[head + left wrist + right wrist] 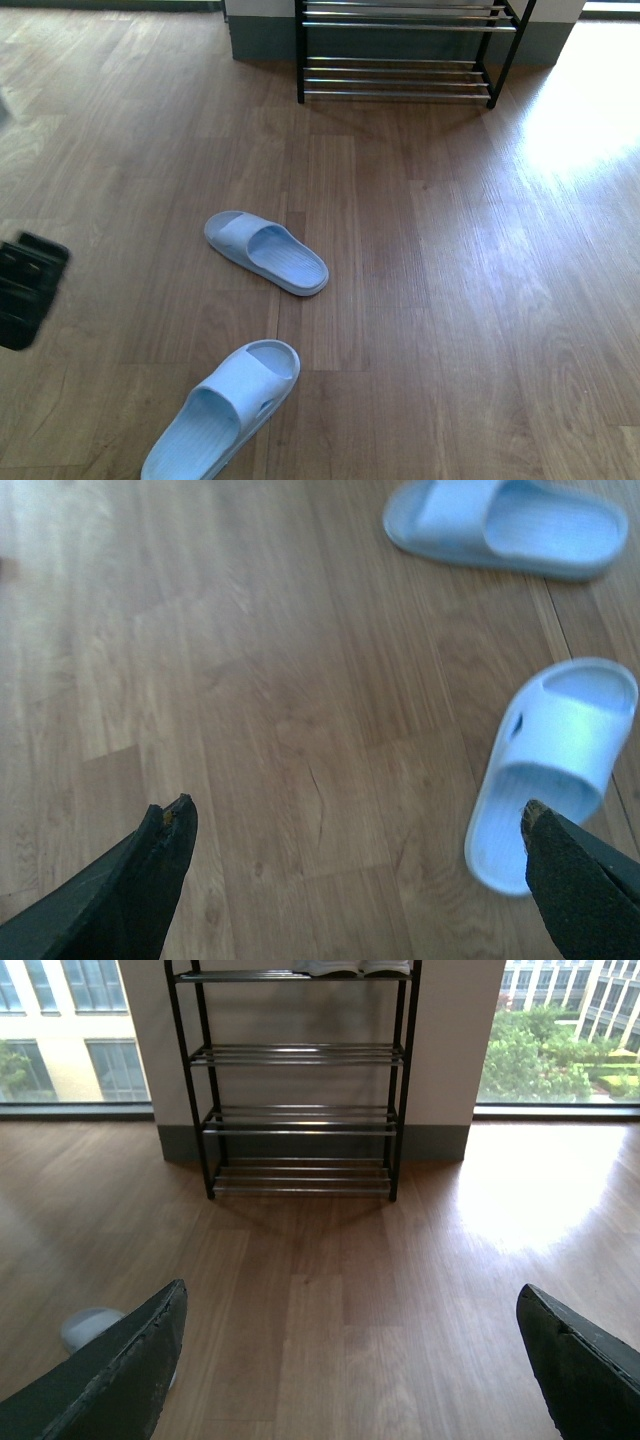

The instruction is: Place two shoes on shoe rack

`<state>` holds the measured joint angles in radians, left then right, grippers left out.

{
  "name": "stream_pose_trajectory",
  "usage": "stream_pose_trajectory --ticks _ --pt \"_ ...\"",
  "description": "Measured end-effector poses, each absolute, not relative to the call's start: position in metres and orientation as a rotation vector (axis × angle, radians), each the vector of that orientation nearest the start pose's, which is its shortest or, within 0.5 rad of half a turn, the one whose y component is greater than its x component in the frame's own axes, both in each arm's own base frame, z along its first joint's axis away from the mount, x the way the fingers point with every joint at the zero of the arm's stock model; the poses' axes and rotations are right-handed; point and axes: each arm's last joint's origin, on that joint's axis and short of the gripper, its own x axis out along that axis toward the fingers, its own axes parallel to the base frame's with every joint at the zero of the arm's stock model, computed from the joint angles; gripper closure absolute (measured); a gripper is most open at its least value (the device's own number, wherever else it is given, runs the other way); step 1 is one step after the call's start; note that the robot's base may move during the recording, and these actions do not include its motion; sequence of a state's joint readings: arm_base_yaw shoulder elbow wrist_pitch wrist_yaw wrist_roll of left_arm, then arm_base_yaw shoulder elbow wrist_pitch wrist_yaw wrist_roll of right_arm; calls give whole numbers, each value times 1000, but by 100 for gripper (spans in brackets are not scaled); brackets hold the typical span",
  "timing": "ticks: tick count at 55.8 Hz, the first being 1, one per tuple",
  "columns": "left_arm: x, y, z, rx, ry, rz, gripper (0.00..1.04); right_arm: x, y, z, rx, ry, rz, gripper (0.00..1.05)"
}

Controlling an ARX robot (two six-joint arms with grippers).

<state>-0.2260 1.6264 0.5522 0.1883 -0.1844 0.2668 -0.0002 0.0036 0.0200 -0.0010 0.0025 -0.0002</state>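
Nearest to me is the near slide (225, 415), pale blue, flat on the wood floor (480, 300), toe aimed far-right, heel clipped by the frame edge. far slide (268, 252) is the same pale blue, a bit farther out and slightly right, toe aimed far-left; the two are apart, not touching. Both are soft slip-ons, no laces. shoe rack (400, 78) sits at the far end against the wall (455, 1050), black frame with silver rods, well apart from both slides. From the right wrist view I count four tiers, and the top one carries white-soled items (350, 968), cropped, can't identify them. left gripper (355, 815) is spread wide with nothing between the fingers and mostly bare floor under the gap. Both slides show in its view, and one fingertip overlaps the end of a slide; I can't tell if it's touching. right gripper (352, 1298) is also spread wide and empty, facing the rack, with a sliver of pale slide peeking from behind one finger
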Motion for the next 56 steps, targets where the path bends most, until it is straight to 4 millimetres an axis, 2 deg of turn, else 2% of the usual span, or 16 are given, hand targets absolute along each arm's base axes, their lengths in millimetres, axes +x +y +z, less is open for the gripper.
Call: stream_pose_trajectory --ticks 6,18,28,46,56 --pt "278 -70 61 533 1004 -279 9 97 0 170 0 -15 -3 9" --pt "300 -78 -1 711 1140 -403 9 97 0 170 0 -15 -3 9" --pt "301 -76 -48 882 1161 -471 9 97 0 170 0 -15 -3 9" --pt "310 -80 -109 1030 1108 -560 9 97 0 170 0 -15 -3 9" --pt "314 -91 -126 1041 1050 -601 9 97 0 170 0 -15 -3 9"
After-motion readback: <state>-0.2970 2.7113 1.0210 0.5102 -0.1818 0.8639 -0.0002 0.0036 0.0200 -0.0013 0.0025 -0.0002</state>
